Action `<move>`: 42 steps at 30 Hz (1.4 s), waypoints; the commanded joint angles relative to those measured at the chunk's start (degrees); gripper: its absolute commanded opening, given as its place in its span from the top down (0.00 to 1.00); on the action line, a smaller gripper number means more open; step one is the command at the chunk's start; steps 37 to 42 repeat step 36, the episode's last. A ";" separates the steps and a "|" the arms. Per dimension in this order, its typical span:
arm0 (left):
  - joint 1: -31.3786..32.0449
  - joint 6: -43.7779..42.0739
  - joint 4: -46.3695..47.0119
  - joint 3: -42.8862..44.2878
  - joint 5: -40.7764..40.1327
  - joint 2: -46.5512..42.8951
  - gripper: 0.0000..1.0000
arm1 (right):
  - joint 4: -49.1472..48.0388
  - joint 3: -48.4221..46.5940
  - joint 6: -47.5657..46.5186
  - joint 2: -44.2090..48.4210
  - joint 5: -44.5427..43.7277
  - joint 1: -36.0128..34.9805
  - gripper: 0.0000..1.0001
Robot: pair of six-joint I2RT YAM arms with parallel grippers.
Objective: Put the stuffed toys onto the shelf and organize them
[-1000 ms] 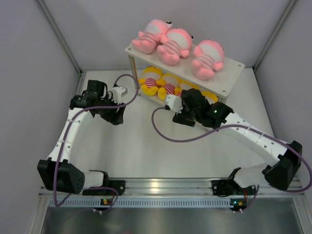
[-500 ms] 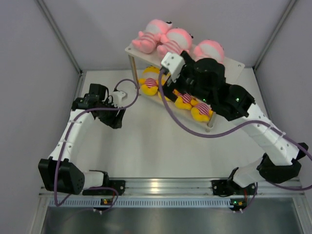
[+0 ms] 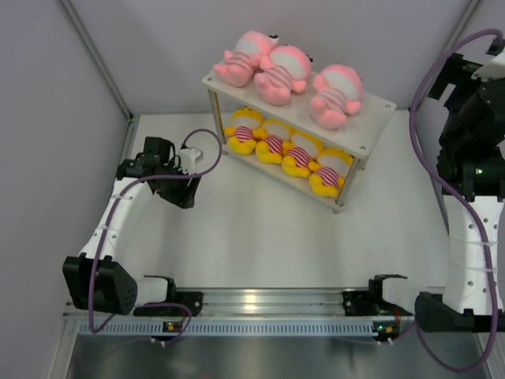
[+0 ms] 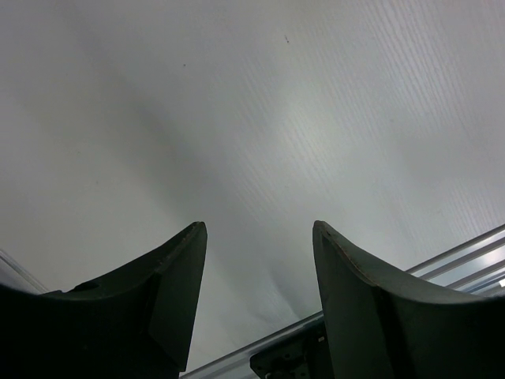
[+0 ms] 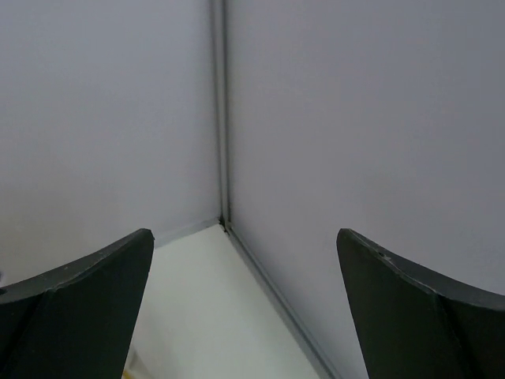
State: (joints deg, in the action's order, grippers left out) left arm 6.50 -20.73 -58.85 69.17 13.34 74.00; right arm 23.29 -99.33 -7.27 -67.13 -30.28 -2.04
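The white two-tier shelf [image 3: 372, 118] stands at the back of the table. Three pink stuffed toys [image 3: 282, 73] lie in a row on its top tier, and several yellow ones [image 3: 300, 154] lie side by side on the lower tier. My left gripper [image 3: 184, 193] hovers low over the bare table to the left of the shelf. It is open, and nothing lies between its fingers [image 4: 256, 225]. My right arm [image 3: 473, 142] is lifted high at the right edge, well away from the shelf. Its gripper [image 5: 243, 233] is wide open and empty, facing a wall corner.
Grey enclosure walls close in the left, back and right sides, with a corner post [image 5: 218, 110] ahead of the right gripper. An aluminium rail [image 3: 268, 300] with both arm bases runs along the near edge. Purple cables [image 3: 209, 150] loop off each arm.
The right arm drew back from the shelf's lower tier and swung up to the right edge, and its jaws opened wider. The left arm barely moved.
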 commanded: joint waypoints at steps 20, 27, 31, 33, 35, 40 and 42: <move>-2.37 1.75 11.04 -11.25 -4.29 -1.40 0.38 | -8.52 43.78 28.36 -2.38 6.72 22.43 0.01; -2.72 1.83 11.04 -11.16 -4.12 -1.05 0.38 | -11.16 46.50 28.89 -3.00 10.59 22.43 0.01; -2.90 1.83 10.95 -11.07 -3.94 -0.61 0.38 | -12.65 47.38 28.63 -2.47 11.12 22.43 0.00; -2.99 1.83 10.86 -11.07 -3.85 -0.61 0.38 | -13.53 48.26 28.19 -1.95 12.00 22.43 0.01; -2.99 2.01 10.86 -11.16 -3.76 -0.61 0.38 | -15.81 49.92 27.66 -0.55 12.70 22.43 0.01; -2.99 1.92 10.86 -11.07 -3.76 -0.61 0.38 | -16.34 50.37 27.66 -0.02 12.88 22.35 0.01; -2.99 1.92 10.86 -11.07 -3.76 -0.61 0.38 | -16.34 50.37 27.66 -0.02 12.88 22.35 0.01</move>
